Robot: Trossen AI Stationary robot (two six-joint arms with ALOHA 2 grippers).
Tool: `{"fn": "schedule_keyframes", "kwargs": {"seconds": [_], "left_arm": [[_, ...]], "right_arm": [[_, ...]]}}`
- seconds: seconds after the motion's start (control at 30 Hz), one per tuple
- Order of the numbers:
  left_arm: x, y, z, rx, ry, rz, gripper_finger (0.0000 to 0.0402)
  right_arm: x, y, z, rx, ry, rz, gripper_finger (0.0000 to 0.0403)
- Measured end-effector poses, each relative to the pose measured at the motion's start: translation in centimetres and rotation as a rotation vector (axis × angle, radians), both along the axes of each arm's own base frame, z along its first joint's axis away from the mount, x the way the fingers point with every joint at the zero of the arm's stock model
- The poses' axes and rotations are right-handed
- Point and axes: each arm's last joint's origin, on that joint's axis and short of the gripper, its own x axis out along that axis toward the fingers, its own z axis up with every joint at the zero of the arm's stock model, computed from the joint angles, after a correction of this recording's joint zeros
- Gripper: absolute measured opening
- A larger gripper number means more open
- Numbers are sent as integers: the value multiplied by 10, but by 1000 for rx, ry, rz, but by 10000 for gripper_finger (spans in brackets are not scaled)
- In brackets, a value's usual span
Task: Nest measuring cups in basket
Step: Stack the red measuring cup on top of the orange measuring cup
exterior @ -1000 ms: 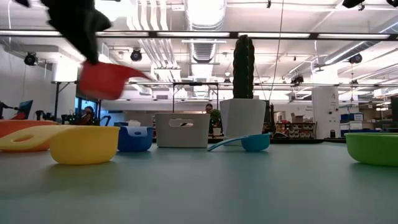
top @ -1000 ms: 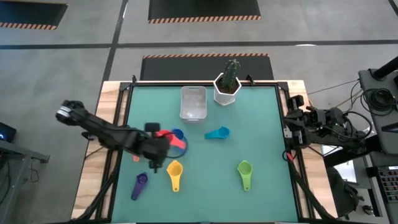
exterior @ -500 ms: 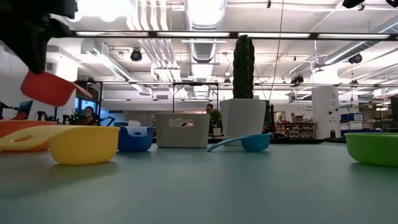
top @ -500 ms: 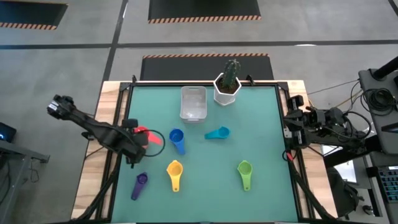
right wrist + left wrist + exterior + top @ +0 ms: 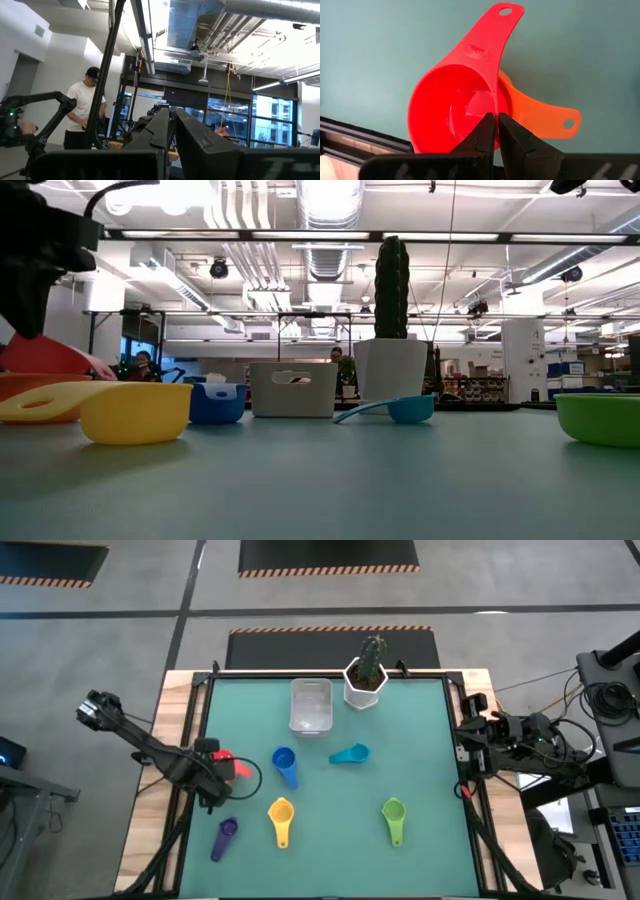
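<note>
My left gripper (image 5: pixel 495 119) is shut on the red measuring cup (image 5: pixel 451 102) near the table's left edge (image 5: pixel 226 764). The red cup hangs low, right over the orange cup (image 5: pixel 540 116), whose handle sticks out from under it. In the low view the red cup (image 5: pixel 42 356) sits at the orange cup's rim (image 5: pixel 28 384). The blue (image 5: pixel 284 765), teal (image 5: pixel 350 753), yellow (image 5: pixel 281 818), green (image 5: pixel 393 815) and purple (image 5: pixel 225 837) cups lie loose on the mat. The clear basket (image 5: pixel 310 705) stands at the far middle. My right gripper (image 5: pixel 172 114) is shut on nothing at the table's right edge. My left gripper pinches the red cup's wall at its rim (image 5: pixel 495 100), beside the root of the handle, with one finger inside the bowl and one outside. The fingers come steeply from above. The cup's mouth faces up and its handle points away. Whether it touches the orange cup, I cannot tell.
A white hexagonal pot with a cactus (image 5: pixel 366 680) stands to the right of the basket. Open green mat lies in the middle and along the near edge. A person (image 5: pixel 87 115) stands in the room beyond the table.
My left gripper has carried the red cup from above the blue cup toward the table's left edge and down, over the orange cup. It has stayed shut on the cup and has tipped more steeply downward.
</note>
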Motion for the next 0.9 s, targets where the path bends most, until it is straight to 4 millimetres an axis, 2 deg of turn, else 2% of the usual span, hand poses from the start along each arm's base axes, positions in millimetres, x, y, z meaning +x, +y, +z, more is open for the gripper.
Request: {"fn": "schedule_keyframes", "kwargs": {"seconds": [0.7, 0.8, 0.9], "left_arm": [[0, 0, -1, -2, 6, 12, 82], [9, -5, 10, -32, -78, 35, 87], [24, -10, 24, 26, -266, 62, 83]], "right_arm": [[0, 0, 0, 0, 0, 0, 18], [0, 0, 0, -1, 0, -1, 18], [0, 0, 0, -10, -1, -6, 18]]}}
